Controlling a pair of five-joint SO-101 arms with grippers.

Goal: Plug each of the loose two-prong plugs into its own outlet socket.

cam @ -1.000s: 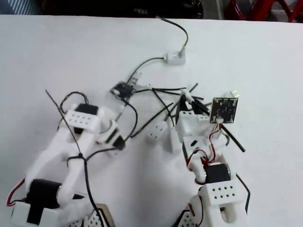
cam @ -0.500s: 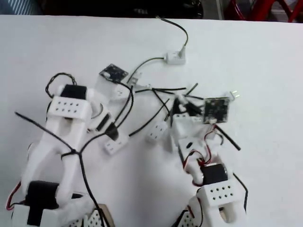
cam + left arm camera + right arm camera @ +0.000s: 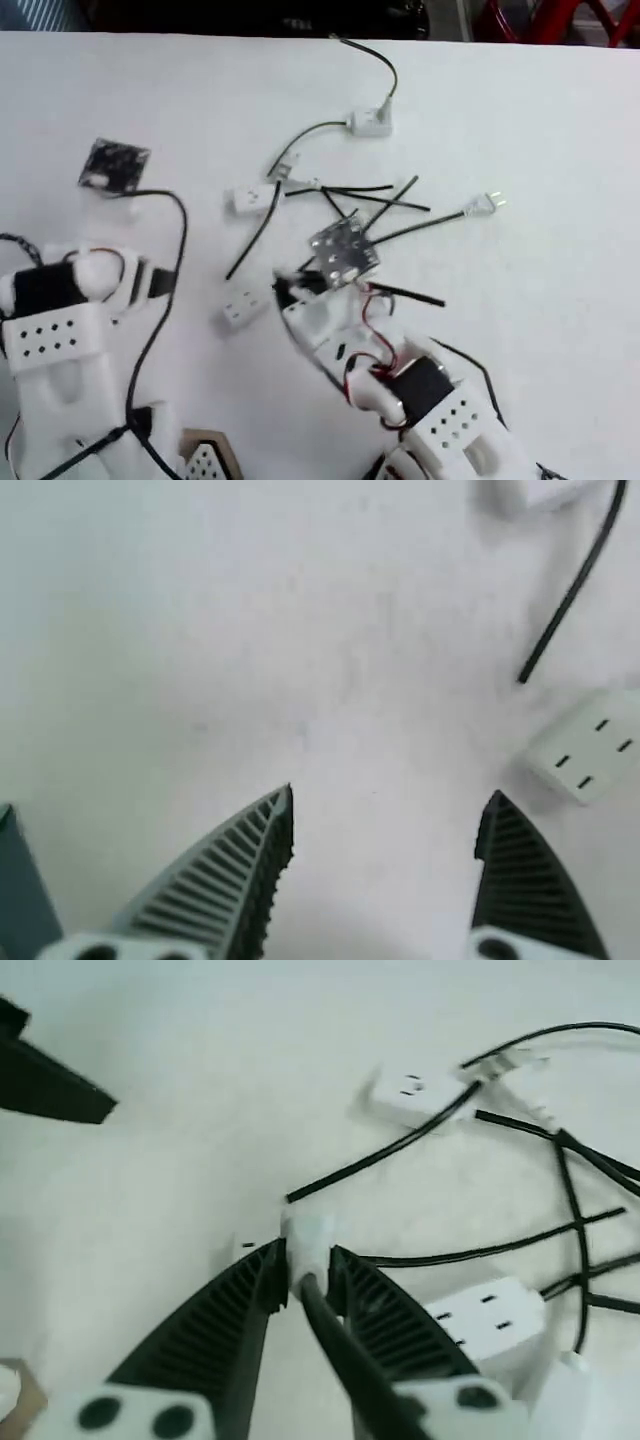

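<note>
My right gripper (image 3: 308, 1252) is shut on a white two-prong plug (image 3: 308, 1238) whose black cord runs back between the fingers. The plug's tip is at a white outlet socket (image 3: 243, 303), which the gripper partly hides in the right wrist view. In the high view the right gripper (image 3: 285, 291) sits just right of that socket. My left gripper (image 3: 385, 802) is open over bare table, with the same socket (image 3: 585, 755) off to one side. Seen from above, the left gripper (image 3: 163, 280) is well left of the cables. Another loose plug (image 3: 487, 204) lies at the right.
A second socket (image 3: 252, 198) lies among crossed black cords (image 3: 370, 200). A third socket (image 3: 370, 122), with a cord running off the far edge, sits farther back. One more socket (image 3: 487, 1320) lies close beside my right gripper. The table's left side is bare white.
The left arm has drawn back to the left, leaving the front socket on the table. The right arm has swung left and nearer, bringing its plug up to that socket.
</note>
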